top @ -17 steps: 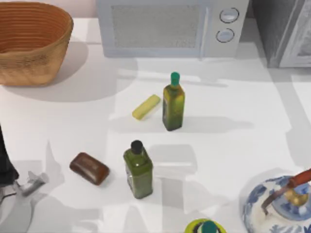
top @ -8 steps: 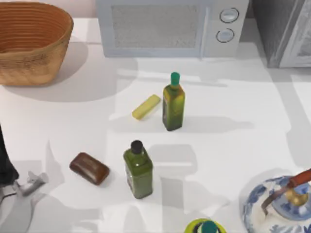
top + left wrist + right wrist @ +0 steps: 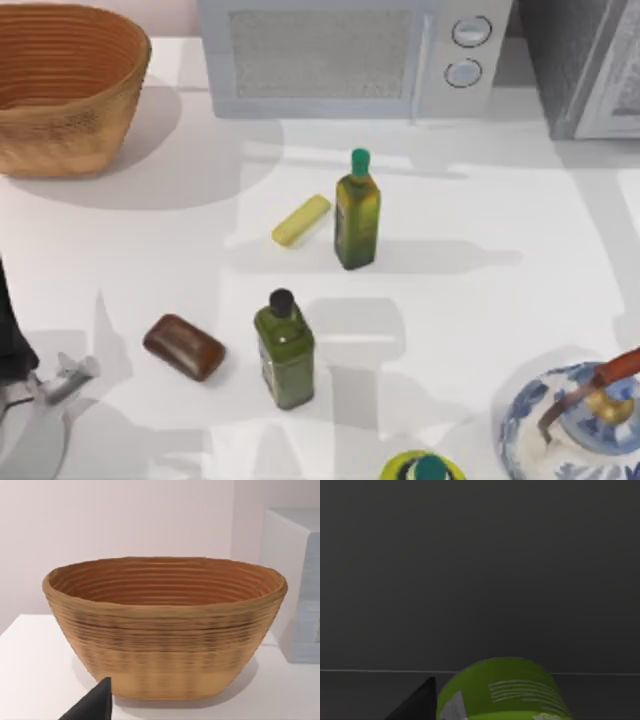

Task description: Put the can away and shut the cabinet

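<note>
The right wrist view looks into the dark grey box-like cabinet (image 3: 480,570), where the yellow-green base of the can (image 3: 502,690) sits before a dark wall, cut off at the frame edge; one black finger (image 3: 417,704) lies beside it, and whether the right fingers clasp the can I cannot tell. In the top view the cabinet (image 3: 575,60) stands at the worktop's (image 3: 480,280) far right, cropped. The left arm (image 3: 12,330) is parked near left, facing the woven brown basket (image 3: 165,630); its finger state cannot be told either.
</note>
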